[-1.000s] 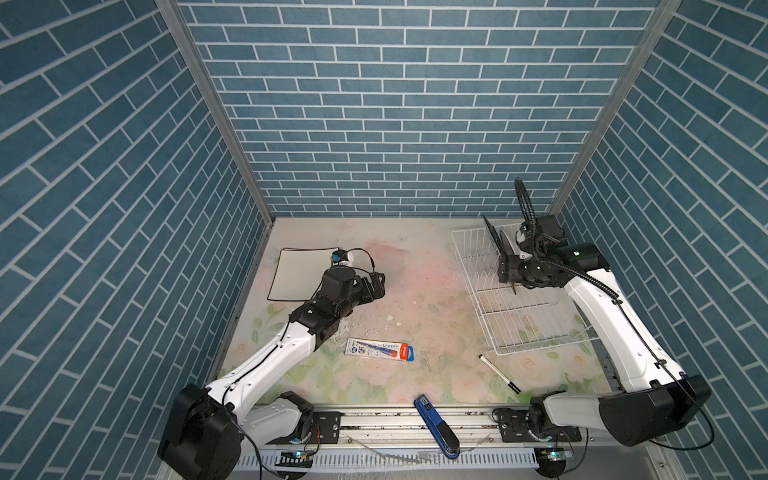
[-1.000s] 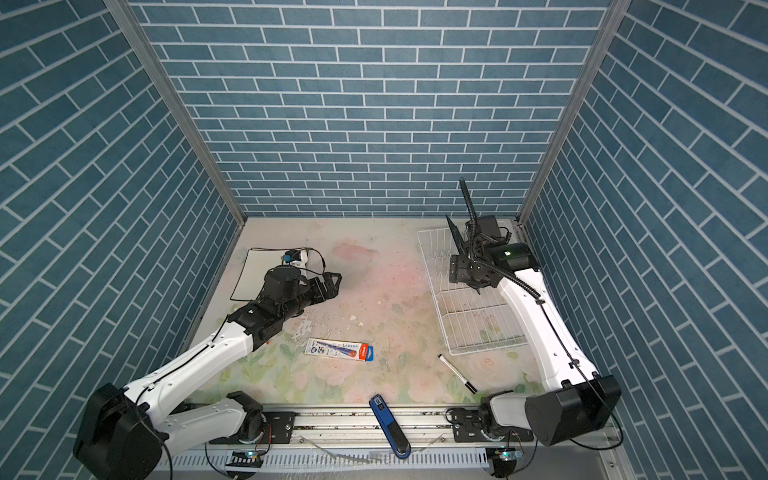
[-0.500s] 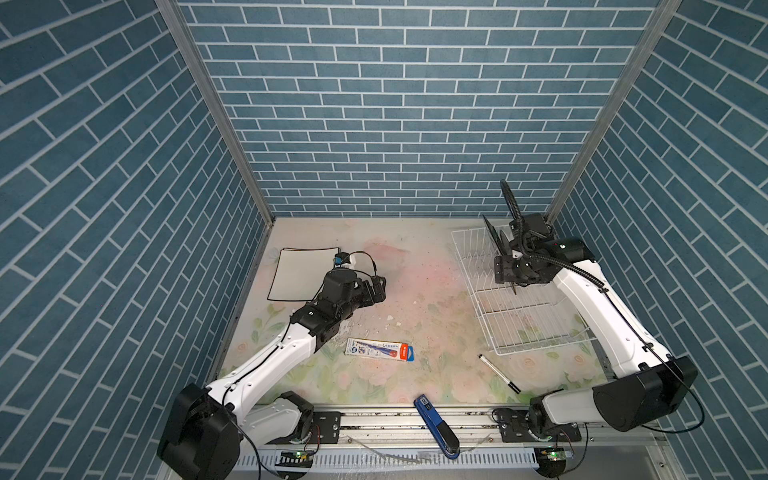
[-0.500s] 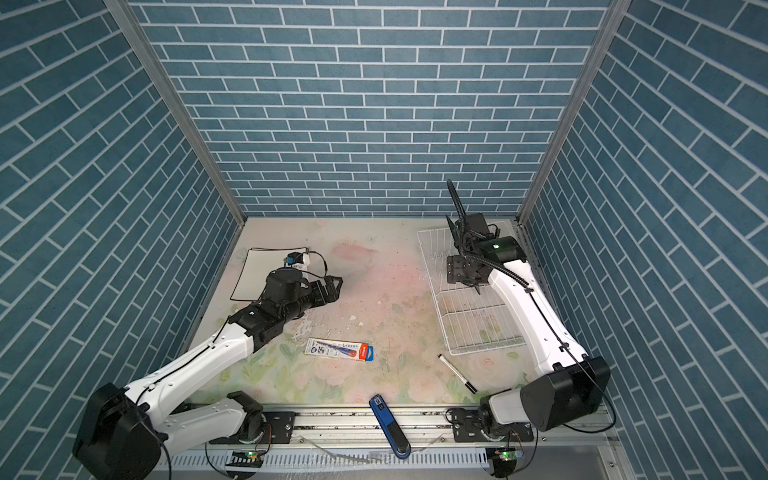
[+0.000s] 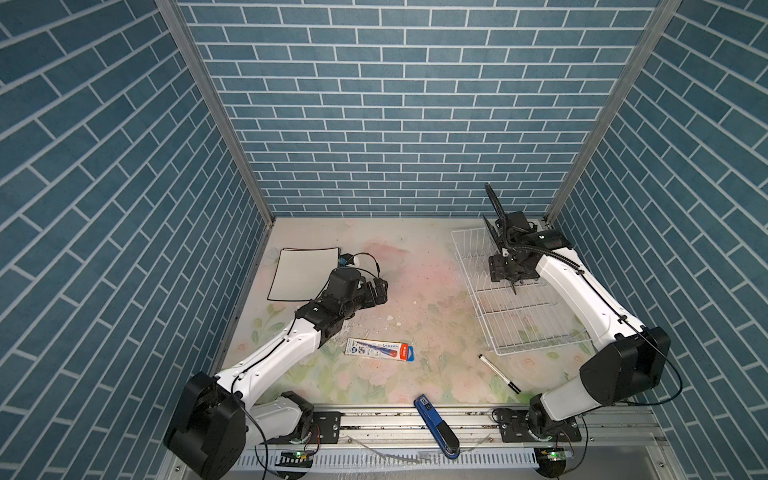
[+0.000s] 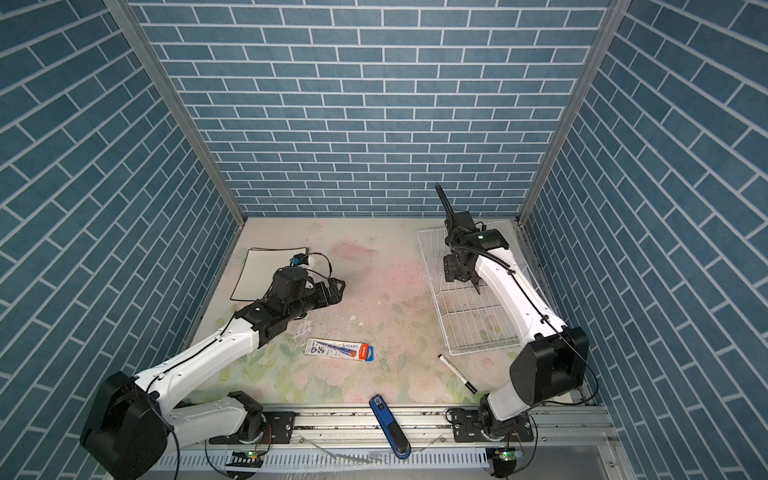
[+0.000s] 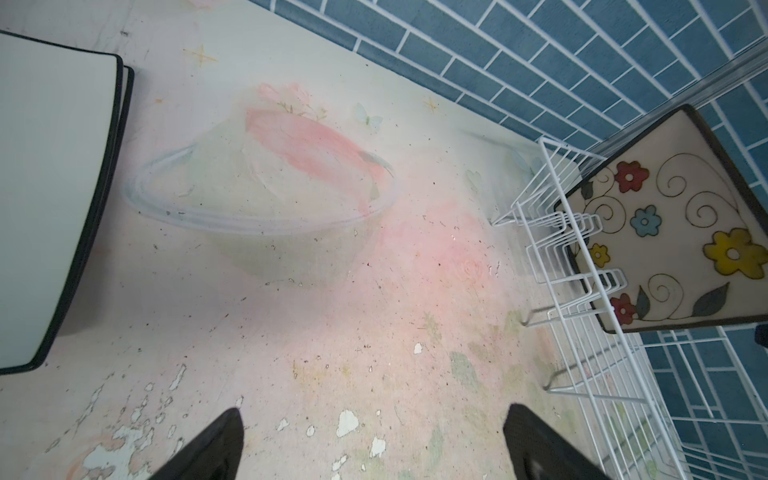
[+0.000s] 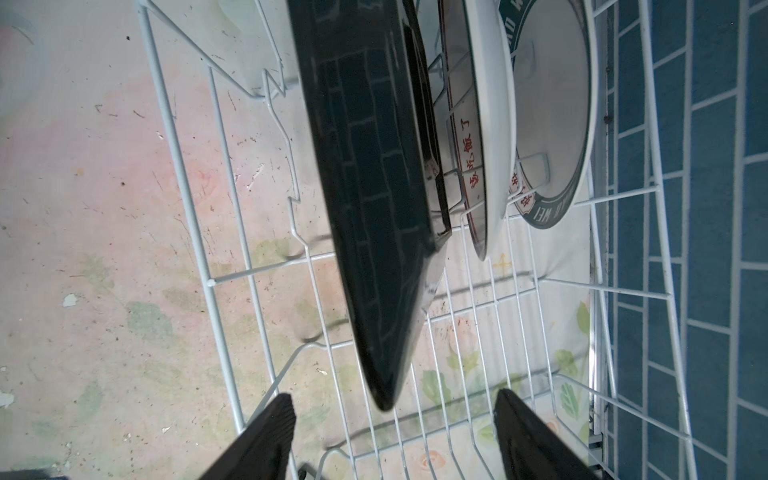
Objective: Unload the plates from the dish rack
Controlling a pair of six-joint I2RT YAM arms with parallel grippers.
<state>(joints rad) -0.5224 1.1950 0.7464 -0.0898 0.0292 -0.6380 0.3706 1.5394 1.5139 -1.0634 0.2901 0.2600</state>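
Observation:
Several plates stand on edge at the far end of the white wire dish rack (image 8: 216, 282) (image 5: 536, 324) (image 6: 478, 324). Nearest is a square plate (image 8: 374, 187) with a glossy dark back. Its flowered face (image 7: 665, 232) shows in the left wrist view. Behind it stand a plate with red characters (image 8: 469, 166) and a round white plate with a teal lettered rim (image 8: 552, 104). My right gripper (image 8: 392, 397) (image 5: 505, 282) is open, its fingers on either side of the square plate's corner and apart from it. Two square white plates (image 5: 303, 274) (image 7: 41, 187) lie stacked at the left. Beside them my left gripper (image 7: 372, 409) (image 5: 380, 291) hangs open and holds nothing.
A toothbrush pack (image 5: 380, 350) lies mid-table. A white marker with a black cap (image 5: 498, 374) rests by the rack's near corner. A blue tool (image 5: 436, 424) sits on the front rail. A small blue-and-white object (image 5: 347, 261) lies next to the stacked plates. Brick walls close three sides.
My right arm has shifted a little to the left over the rack's far end. The left arm has hardly moved.

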